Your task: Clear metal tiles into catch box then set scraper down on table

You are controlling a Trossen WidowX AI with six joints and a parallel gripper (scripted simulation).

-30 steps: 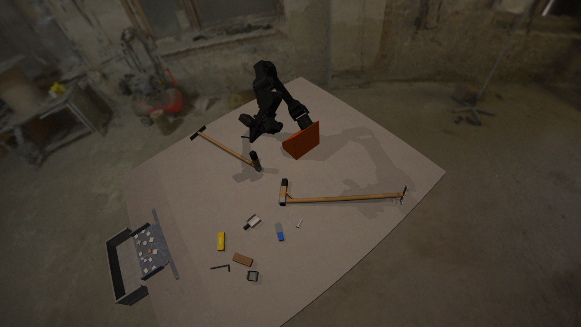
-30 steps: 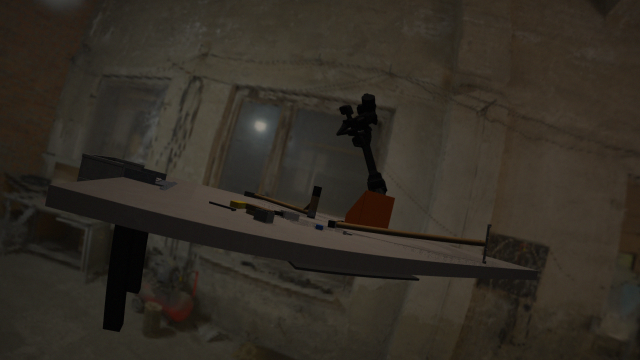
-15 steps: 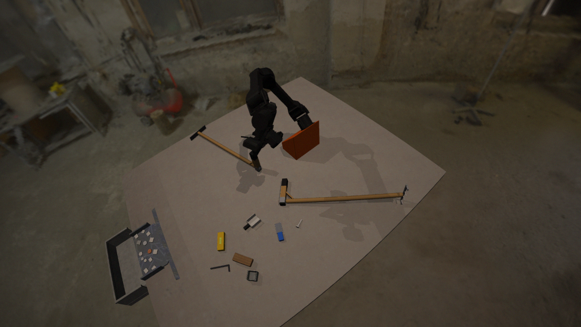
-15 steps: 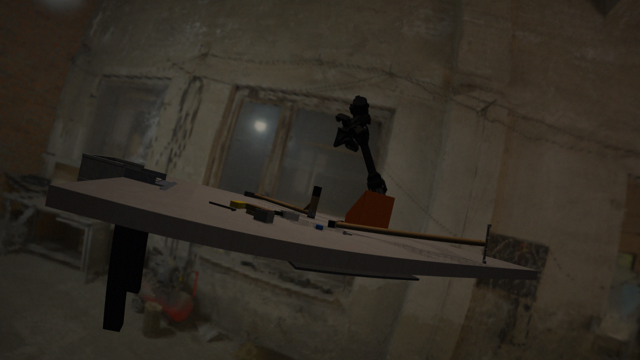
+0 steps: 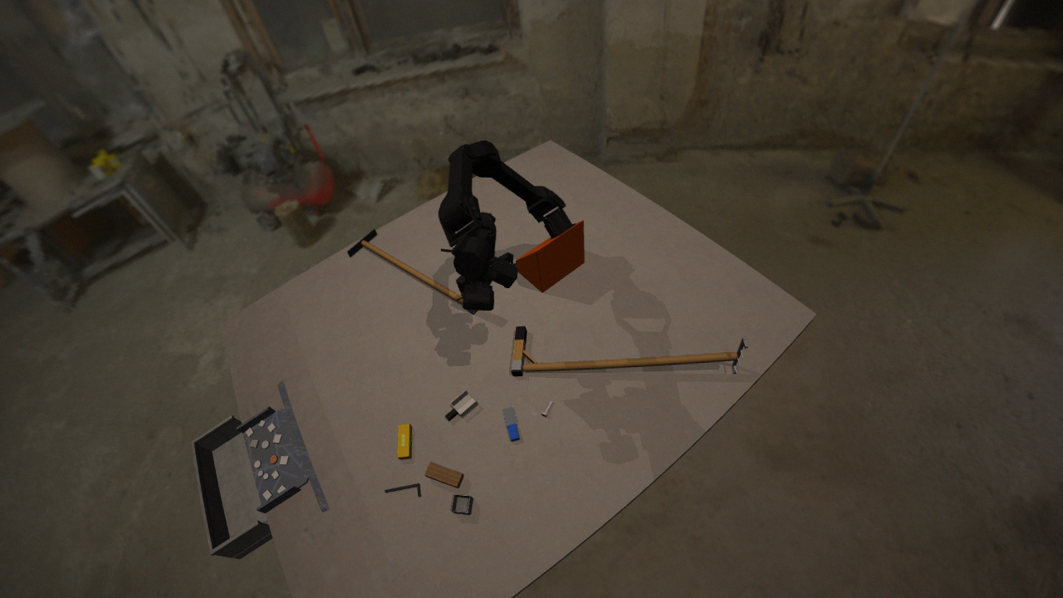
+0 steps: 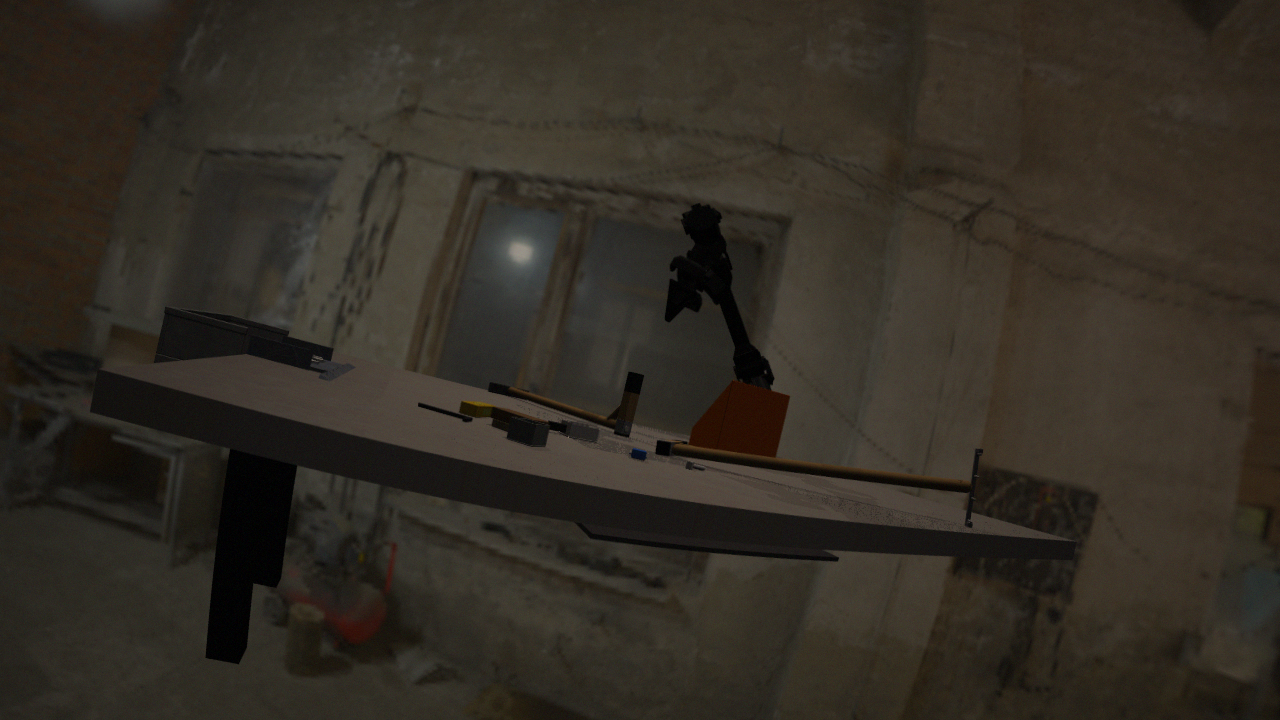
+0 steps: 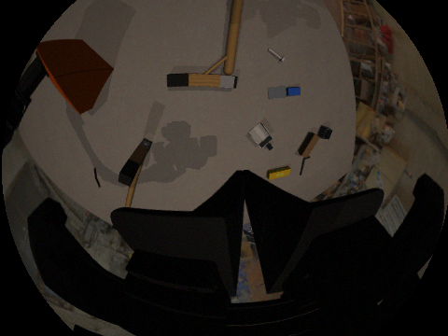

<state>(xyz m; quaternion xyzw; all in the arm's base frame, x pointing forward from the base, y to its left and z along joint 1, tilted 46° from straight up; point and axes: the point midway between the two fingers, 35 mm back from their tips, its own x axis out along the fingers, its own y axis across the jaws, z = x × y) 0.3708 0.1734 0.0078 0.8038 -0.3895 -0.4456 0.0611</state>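
Observation:
My gripper [image 6: 669,315] [image 7: 242,175] is shut and empty, high above the table. The long scraper [image 5: 409,271] [image 6: 559,404] [image 7: 133,190] lies on the table, its black blade at the far left edge in the top view; the arm hides its grip block there, but the wrist view shows that block, left of the fingertips. The steel bench plate [image 5: 305,448] [image 6: 336,369] is at the table's left end, with several pale tiles [image 5: 283,460] and an orange one [image 5: 273,459] on it. The catch box [image 5: 208,494] [image 6: 201,335] adjoins the plate's outer side; its visible floor shows no tiles.
A long rake [image 5: 631,363] [image 6: 823,466] [image 7: 233,33] lies right of the middle. The orange arm base [image 5: 557,256] [image 6: 742,420] [image 7: 77,75] stands behind it. A yellow box [image 5: 404,441] [image 7: 279,173], a small pan [image 5: 464,404], a blue-handled tool [image 5: 512,431] and a wooden block [image 5: 443,474] lie nearer the plate.

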